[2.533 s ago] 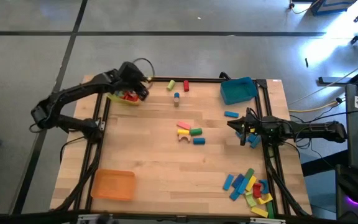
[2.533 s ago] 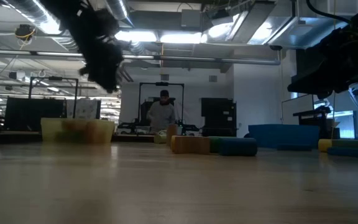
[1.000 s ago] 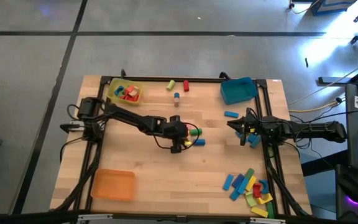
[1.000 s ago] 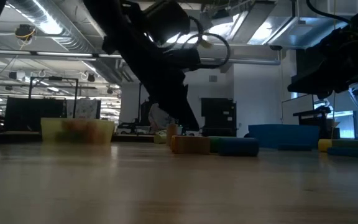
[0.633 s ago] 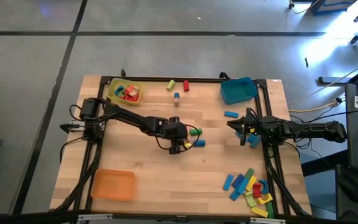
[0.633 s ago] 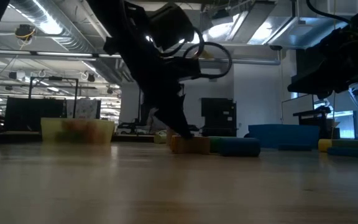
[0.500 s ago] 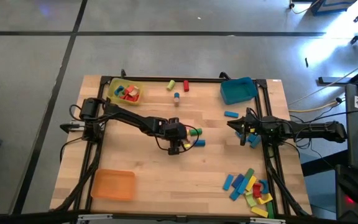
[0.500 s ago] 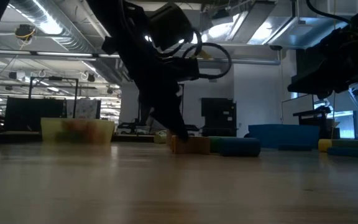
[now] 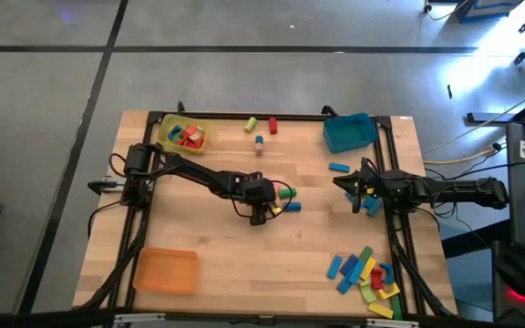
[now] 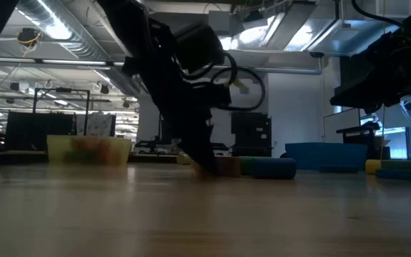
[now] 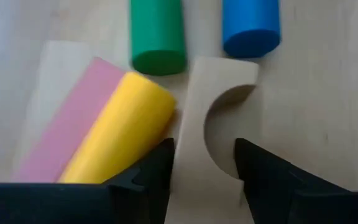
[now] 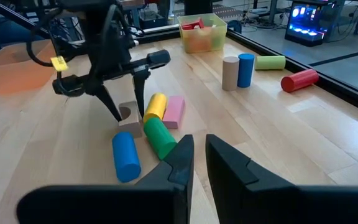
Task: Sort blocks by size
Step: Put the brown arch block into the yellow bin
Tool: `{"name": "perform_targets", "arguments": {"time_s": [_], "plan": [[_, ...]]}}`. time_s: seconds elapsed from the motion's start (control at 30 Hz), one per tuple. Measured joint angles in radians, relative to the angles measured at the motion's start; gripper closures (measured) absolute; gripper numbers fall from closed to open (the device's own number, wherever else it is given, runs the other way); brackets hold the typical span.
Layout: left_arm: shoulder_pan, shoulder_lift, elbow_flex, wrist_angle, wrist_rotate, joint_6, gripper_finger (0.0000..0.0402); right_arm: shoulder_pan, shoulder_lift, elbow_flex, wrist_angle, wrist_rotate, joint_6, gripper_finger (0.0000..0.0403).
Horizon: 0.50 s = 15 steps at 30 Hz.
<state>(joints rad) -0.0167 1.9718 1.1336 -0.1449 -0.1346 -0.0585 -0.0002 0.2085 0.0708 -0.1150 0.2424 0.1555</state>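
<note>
The left pincer (image 11: pixel 202 163) hangs released at mid-counter, one finger on each side of the pale wooden arch block (image 11: pixel 219 130), whose long axis runs straight ahead between them; the yellow cylinder (image 11: pixel 120 129) lies just beside it. The right pincer (image 12: pixel 196 149) waits, released, near the counter's right edge.

Robot body: two dark, slim jointed arms.
Left hand (image 12: pixel 124 106): black, two thin tapering fingers (image 11: pixel 148 177), looped black cable, small yellow tag near wrist. Right hand (image 9: pixel 354 187): black, with black cabling along its arm.
</note>
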Motion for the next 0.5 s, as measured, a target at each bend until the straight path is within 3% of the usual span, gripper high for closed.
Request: {"name": "perform_targets", "arguments": {"time_s": [0.23, 0.5], "plan": [[-0.003, 0.005, 0.0, 0.024, 0.004, -0.001, 0.0283, 0.0, 0.0, 0.0, -0.003, -0.001, 0.0, 0.0357], [-0.002, 0.0, 0.0, 0.024, 0.003, 0.017, 0.0285, 0.0, 0.0, 0.0, -0.005, 0.004, -0.002, 0.0357]]}}
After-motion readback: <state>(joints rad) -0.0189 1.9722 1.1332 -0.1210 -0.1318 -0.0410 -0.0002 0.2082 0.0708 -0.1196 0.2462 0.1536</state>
